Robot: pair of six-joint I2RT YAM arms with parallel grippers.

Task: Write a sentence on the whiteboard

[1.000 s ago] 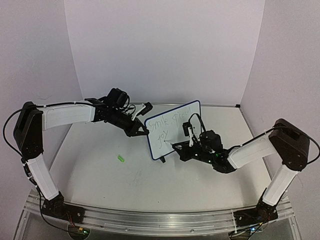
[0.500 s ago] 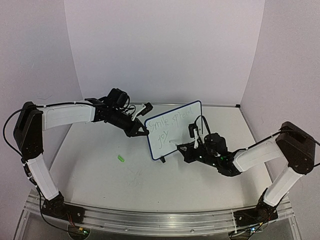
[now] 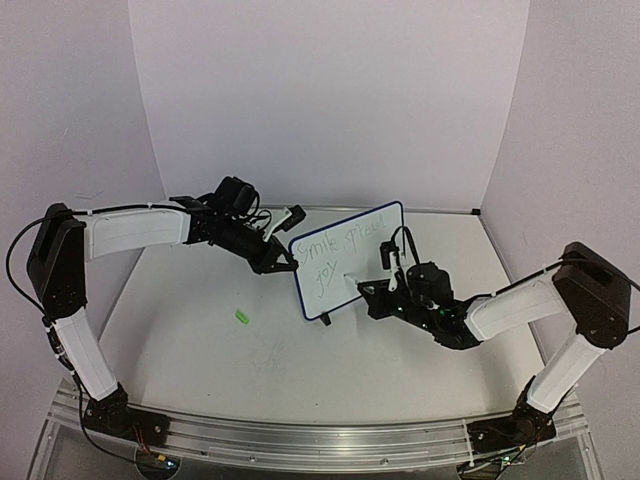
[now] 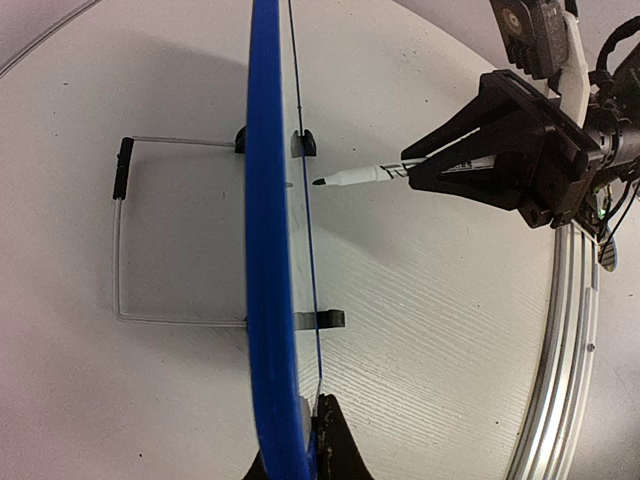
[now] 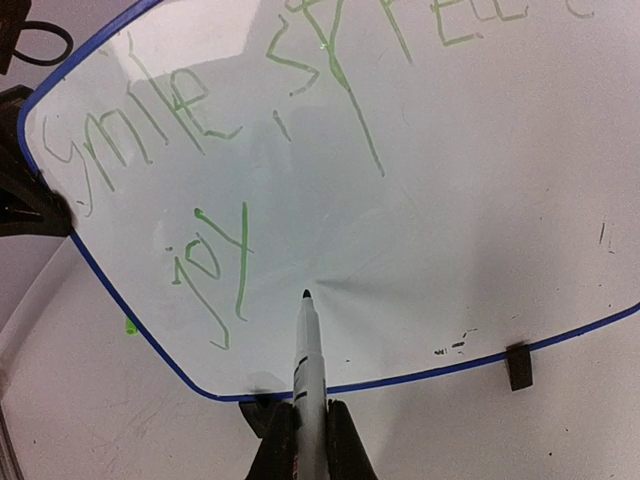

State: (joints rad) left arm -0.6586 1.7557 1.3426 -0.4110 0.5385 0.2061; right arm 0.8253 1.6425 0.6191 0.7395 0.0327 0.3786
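The whiteboard (image 3: pixel 352 272) stands tilted on the table, blue-framed; the left wrist view shows it edge-on (image 4: pixel 265 250). The sentence (image 3: pixel 335 240) is in green: "smile" (image 5: pixel 140 120) and a second word on top, "joy" (image 5: pixel 215 265) below. My left gripper (image 3: pixel 287 266) is shut on the board's left edge, its fingers (image 4: pixel 335 450) pinching the frame. My right gripper (image 3: pixel 366 291) is shut on a white marker (image 5: pixel 305 370). The marker's dark tip points at bare board right of "joy". In the left wrist view the marker (image 4: pixel 370 173) hangs a small gap off the surface.
A small green piece (image 3: pixel 241 317) lies on the table left of the board. A thin wire stand (image 4: pixel 118 240) props the board from behind, and black feet (image 5: pixel 517 365) sit under its lower edge. An aluminium rail (image 3: pixel 320 435) runs along the near table edge.
My right arm has shifted a little to the right, and the marker tip has drawn back from beside "joy". The left gripper and the board have not moved.
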